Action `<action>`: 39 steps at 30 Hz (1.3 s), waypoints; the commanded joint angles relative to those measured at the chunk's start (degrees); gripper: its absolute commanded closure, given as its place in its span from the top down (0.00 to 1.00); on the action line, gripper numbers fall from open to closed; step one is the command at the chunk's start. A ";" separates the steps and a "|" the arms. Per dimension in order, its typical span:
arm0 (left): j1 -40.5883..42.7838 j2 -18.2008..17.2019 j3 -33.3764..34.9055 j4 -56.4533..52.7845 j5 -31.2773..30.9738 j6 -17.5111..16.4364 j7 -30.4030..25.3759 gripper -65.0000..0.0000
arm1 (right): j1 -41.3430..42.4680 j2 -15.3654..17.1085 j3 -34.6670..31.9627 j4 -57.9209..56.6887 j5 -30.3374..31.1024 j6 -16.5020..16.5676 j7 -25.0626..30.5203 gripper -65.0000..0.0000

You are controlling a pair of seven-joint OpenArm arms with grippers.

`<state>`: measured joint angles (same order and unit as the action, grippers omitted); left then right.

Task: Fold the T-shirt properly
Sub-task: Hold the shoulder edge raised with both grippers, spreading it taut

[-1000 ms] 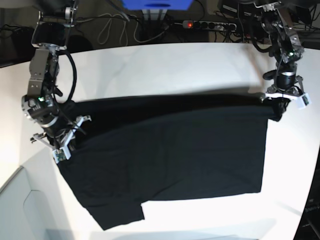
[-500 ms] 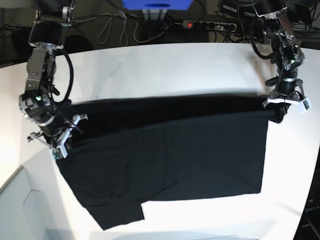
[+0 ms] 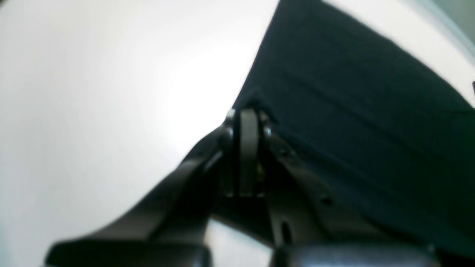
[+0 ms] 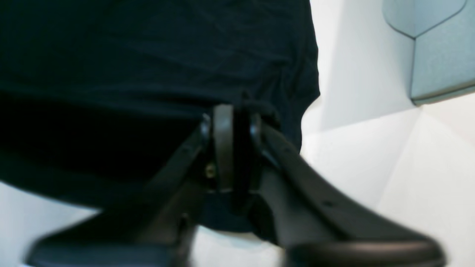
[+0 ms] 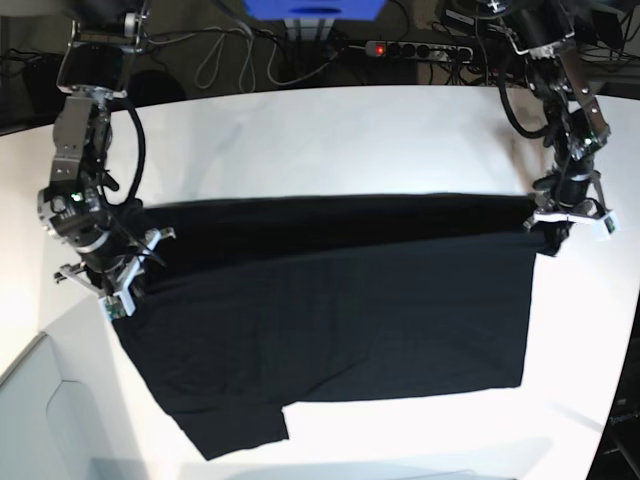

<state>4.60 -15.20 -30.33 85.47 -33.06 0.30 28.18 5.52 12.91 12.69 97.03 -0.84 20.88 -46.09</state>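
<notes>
The black T-shirt (image 5: 340, 310) lies plain side up on the white table (image 5: 330, 140); no print shows. Its far edge is held between both grippers as a dark raised band. My left gripper (image 5: 553, 236), on the right of the base view, is shut on the shirt's far right corner. In the left wrist view the gripper (image 3: 248, 113) pinches the corner of the cloth (image 3: 352, 96). My right gripper (image 5: 118, 292) is shut on the far left corner. In the right wrist view the gripper (image 4: 232, 109) has cloth (image 4: 148, 48) bunched between its jaws.
A power strip (image 5: 415, 48) with a red light, cables and a blue box (image 5: 315, 8) lie behind the table's far edge. A grey panel (image 5: 30, 410) sits off the front left corner; it also shows in the right wrist view (image 4: 441, 48).
My right gripper has shifted slightly left and my left gripper slightly toward the front, both still holding the cloth. The held far edge now runs straighter and tauter.
</notes>
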 commanded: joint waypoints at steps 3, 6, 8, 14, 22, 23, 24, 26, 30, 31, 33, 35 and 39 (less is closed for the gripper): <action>-2.27 -1.02 -0.49 1.17 -0.48 0.01 1.31 0.22 | 1.03 1.20 0.28 0.86 0.27 0.52 1.29 0.40; -2.36 -0.93 -0.49 1.52 -0.30 -0.25 1.31 0.39 | 1.03 1.29 0.37 1.03 0.27 3.69 1.73 0.60; -2.36 -0.93 -0.14 1.69 -0.22 -0.25 1.40 0.49 | 1.03 1.29 0.37 1.21 0.27 4.39 1.73 0.65; -0.43 -0.67 -0.57 0.29 -0.22 -0.25 1.31 0.60 | -0.55 1.29 2.13 1.21 0.27 4.39 1.82 0.65; 0.19 -0.84 -0.57 -5.43 -0.57 -0.34 1.13 0.60 | -3.19 1.29 5.47 2.88 0.27 4.39 1.91 0.65; 0.10 -0.84 -0.57 -5.43 -0.48 -0.34 1.13 0.60 | -3.54 1.29 5.91 3.67 0.27 4.39 1.91 0.65; 0.10 -0.84 -0.57 -5.43 -0.48 -0.34 1.13 0.60 | -3.80 1.29 5.99 4.37 0.27 4.39 1.91 0.65; -0.25 -0.75 -0.57 -5.52 -0.22 -0.34 1.13 0.60 | -4.60 1.38 6.17 5.60 0.27 4.39 1.91 0.65; -1.39 -0.58 -0.14 -6.04 -0.13 -0.34 1.22 0.60 | -5.21 1.99 8.10 6.83 0.27 4.39 1.73 0.65; -1.39 -0.58 -0.14 -6.66 -0.13 -0.34 1.22 0.60 | -5.47 1.99 8.72 6.92 0.27 4.39 1.65 0.65; -1.39 -0.58 -0.14 -8.15 -0.30 -0.34 1.22 0.59 | -5.74 1.99 10.13 6.75 0.27 4.39 1.82 0.65; -1.39 -0.49 -0.14 -9.65 -0.57 -0.34 1.22 0.51 | -5.83 2.08 11.62 5.69 0.27 4.39 1.65 0.65; -1.39 -0.40 -0.40 -11.85 -0.57 -0.34 1.22 0.29 | -5.39 2.17 12.67 0.07 0.27 4.39 1.91 0.65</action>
<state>3.46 -15.25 -30.68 73.41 -33.82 -0.47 28.08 -0.80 14.31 25.08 95.90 -1.26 24.23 -45.32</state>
